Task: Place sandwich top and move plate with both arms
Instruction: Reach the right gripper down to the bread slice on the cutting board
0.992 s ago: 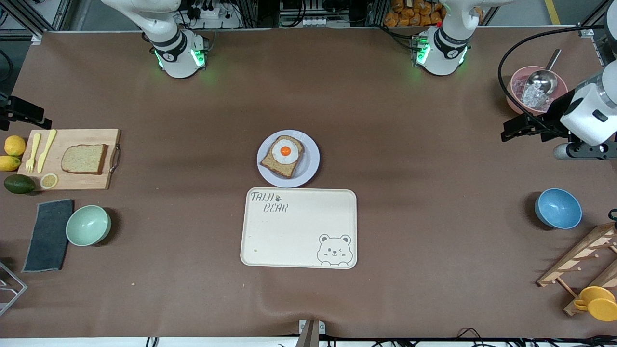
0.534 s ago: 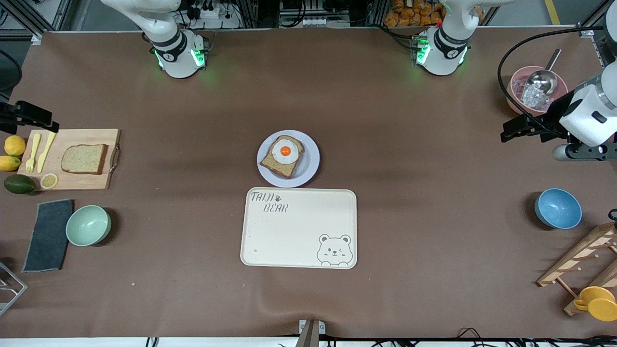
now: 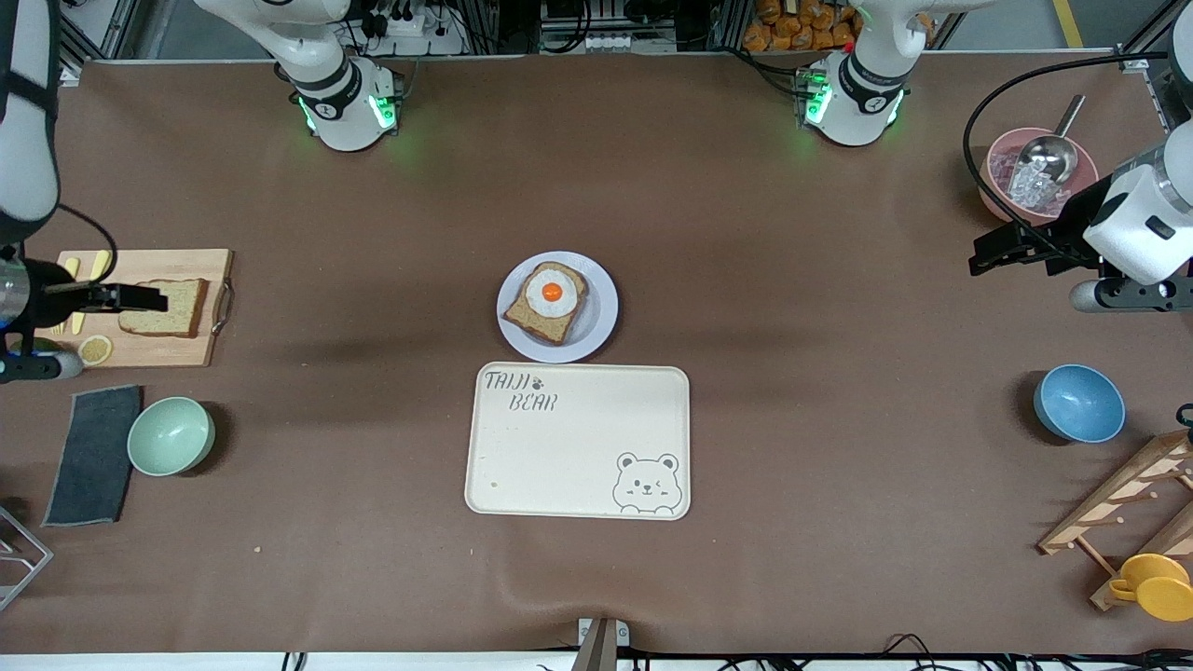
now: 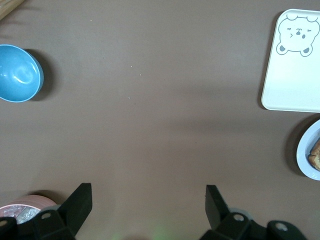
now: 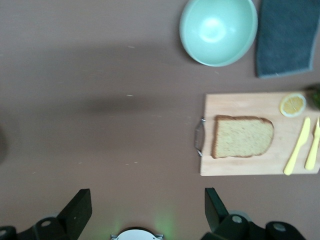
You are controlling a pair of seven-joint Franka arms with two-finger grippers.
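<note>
Plain tan bread slice (image 3: 177, 308) is seen on the wooden board (image 3: 140, 349), at nine o'clock of the lavender plate (image 3: 601, 308); right claw (image 3: 140, 298) is held wide over it, left claw (image 3: 988, 253) is kept wide over the table (image 3: 746, 233).

path cutting board (image 3: 140, 349)→plate (image 3: 601, 308): bare table | obstacle: tray (image 3: 578, 485) beside plate

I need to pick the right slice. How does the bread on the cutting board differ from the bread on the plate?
The plain slice is bare; the plate's slice carries a fried egg. The plain slice lies on the wooden cutting board at the right arm's end; the egg slice sits mid-table on the plate, turned askew. Both are tan with brown crust.
</note>
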